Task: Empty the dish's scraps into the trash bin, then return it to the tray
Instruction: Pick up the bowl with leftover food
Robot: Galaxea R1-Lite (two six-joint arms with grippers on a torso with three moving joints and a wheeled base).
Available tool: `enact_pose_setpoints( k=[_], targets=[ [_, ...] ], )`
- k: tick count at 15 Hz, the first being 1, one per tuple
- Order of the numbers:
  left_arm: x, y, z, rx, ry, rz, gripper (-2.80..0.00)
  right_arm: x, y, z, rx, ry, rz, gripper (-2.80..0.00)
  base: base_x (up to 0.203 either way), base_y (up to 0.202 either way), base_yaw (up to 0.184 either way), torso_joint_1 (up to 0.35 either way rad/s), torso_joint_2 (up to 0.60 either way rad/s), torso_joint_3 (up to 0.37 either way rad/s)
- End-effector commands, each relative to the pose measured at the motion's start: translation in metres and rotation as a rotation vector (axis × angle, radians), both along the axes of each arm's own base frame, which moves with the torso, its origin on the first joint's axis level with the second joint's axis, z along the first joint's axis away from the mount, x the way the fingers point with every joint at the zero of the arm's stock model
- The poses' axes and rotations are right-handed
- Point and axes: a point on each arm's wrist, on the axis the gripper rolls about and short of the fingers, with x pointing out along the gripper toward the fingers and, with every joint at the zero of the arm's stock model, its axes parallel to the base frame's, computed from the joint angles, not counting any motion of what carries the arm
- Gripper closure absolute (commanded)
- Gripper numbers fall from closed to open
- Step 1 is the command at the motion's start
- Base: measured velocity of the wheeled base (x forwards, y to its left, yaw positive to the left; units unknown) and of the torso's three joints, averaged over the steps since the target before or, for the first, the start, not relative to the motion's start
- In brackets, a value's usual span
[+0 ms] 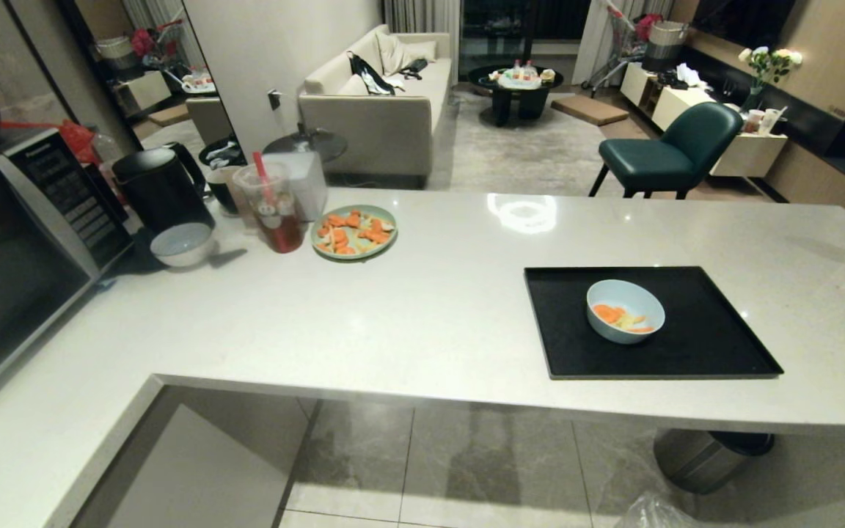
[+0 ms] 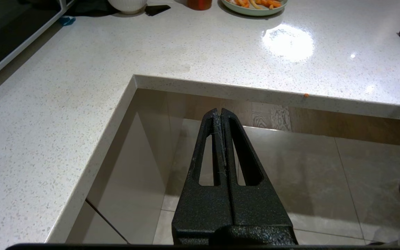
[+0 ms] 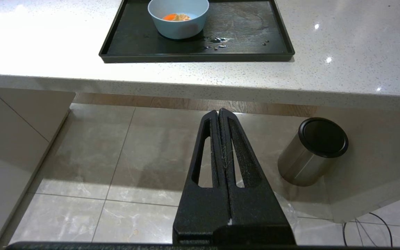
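Nothing started, I'd say | dish [image 1: 626, 311] on tray [image 1: 716, 352], scraps [image 1: 617, 315] inside | left hand [image 2: 219, 111], right hand [image 3: 218, 111] both closed, empty (parked below desk [image 1: 422, 293]) | dumping, return both pending

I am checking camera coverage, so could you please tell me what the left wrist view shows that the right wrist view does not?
Only the left wrist view shows the shut left gripper, the wide flat green plate and the white ribbed bowl. Only the right wrist view shows the shut right gripper and the small round light-blue bowl with orange scraps. Both show the pale speckled countertop, black rectangular tray and steel cylinder.
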Motion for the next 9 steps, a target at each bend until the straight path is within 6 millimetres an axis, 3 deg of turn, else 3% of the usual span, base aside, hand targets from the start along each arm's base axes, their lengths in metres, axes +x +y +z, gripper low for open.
enact_pose_setpoints(
  k=[1,9],
  targets=[
    [0.0,0.0,0.0001,0.0,0.0,0.0,0.0,0.0001,0.0,0.0,-0.005,0.002,0.001,0.0,0.0,0.0,0.0,0.0,0.0,0.0],
    [0.0001,0.0,0.0001,0.0,0.0,0.0,0.0,-0.0002,0.0001,0.0007,-0.061,0.0,0.007,0.0,0.0,0.0,0.0,0.0,0.0,0.0]
  ],
)
